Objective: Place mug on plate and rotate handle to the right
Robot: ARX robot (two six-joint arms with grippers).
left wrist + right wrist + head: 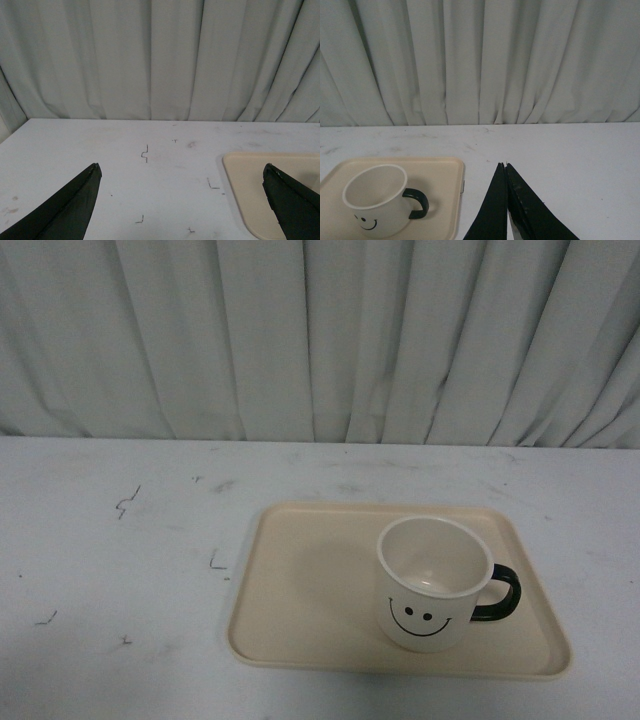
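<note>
The cream-white mug (pixel 430 585) stands upright on the right half of the beige plate (pixel 300 590), smiley face toward the camera. Its black handle (pixel 502 594) sticks out to the right. Neither arm shows in the front view. From the right wrist, the mug (pixel 375 200) and handle (pixel 418 202) sit on the plate (pixel 445 200), and my right gripper (pixel 505 165) is shut and empty over bare table beside the plate. My left gripper (pixel 181 172) is open with nothing between its fingers, over the table next to the plate's corner (pixel 245 175).
A white table (pixel 120 540) carries small dark scuff marks (pixel 126 502) left of the plate. A pleated grey-white curtain (pixel 320 340) hangs along the table's far edge.
</note>
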